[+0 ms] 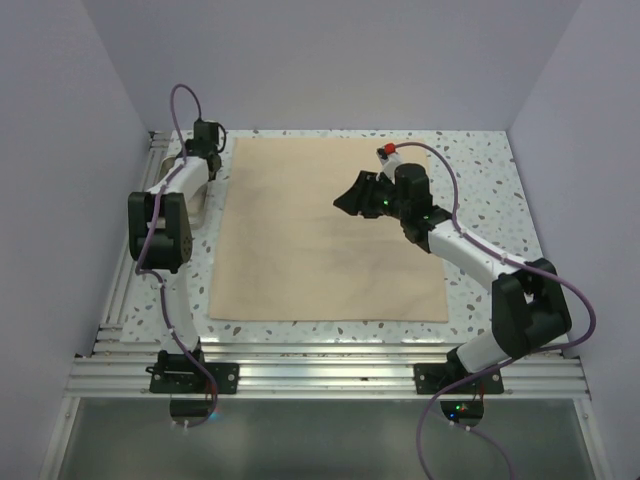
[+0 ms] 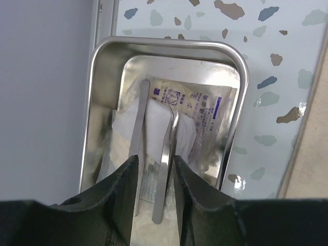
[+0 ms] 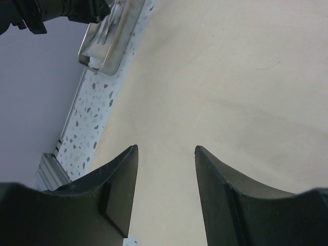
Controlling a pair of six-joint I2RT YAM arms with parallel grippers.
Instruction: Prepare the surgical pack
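Looking across the worktop [image 1: 480,180], you have the tan cloth wrap [image 1: 330,240] spread flat and the steel tray [image 2: 95,102] just beside its far left edge, not yet on it. Tilt that tray in a lift and the loose tweezers [image 2: 165,154] and packets [image 2: 205,107] may spill. Your left gripper [image 2: 155,163] hangs over the tray, fingers narrowly apart above the tweezers. Your right gripper [image 3: 165,150] hovers wide above the cloth.
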